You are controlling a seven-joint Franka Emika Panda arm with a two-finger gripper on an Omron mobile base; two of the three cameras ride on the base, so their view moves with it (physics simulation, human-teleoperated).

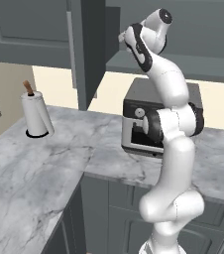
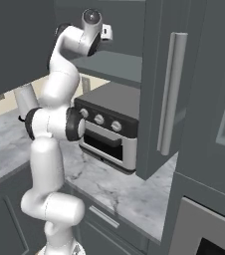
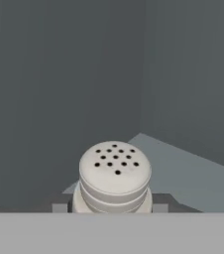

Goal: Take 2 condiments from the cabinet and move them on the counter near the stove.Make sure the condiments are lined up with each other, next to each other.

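The tool [image 3: 113,208] pinches the pale jar [image 3: 114,178] at its sides, at six o'clock; likely light, rigid, smooth: grip below the lid.

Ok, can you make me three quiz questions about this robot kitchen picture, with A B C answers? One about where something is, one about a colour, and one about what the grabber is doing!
1. Where does the paper-towel roll stand?
A. On the marble counter
B. Inside the cabinet
C. On top of the toaster oven

2. What colour is the shaker lid with the little holes?
A. Red
B. Pale white
C. Black

3. What is the gripper doing?
A. Wide open, holding nothing
B. Shut on the shaker
C. Pulling the cabinet door handle

Answers:
1 A, the roll stands on the veined slab, left of the toaster oven.
2 B, the dotted lid looks pale white in the hand view.
3 B, the dark finger tips sit tight against both sides of the shaker inside the cabinet.
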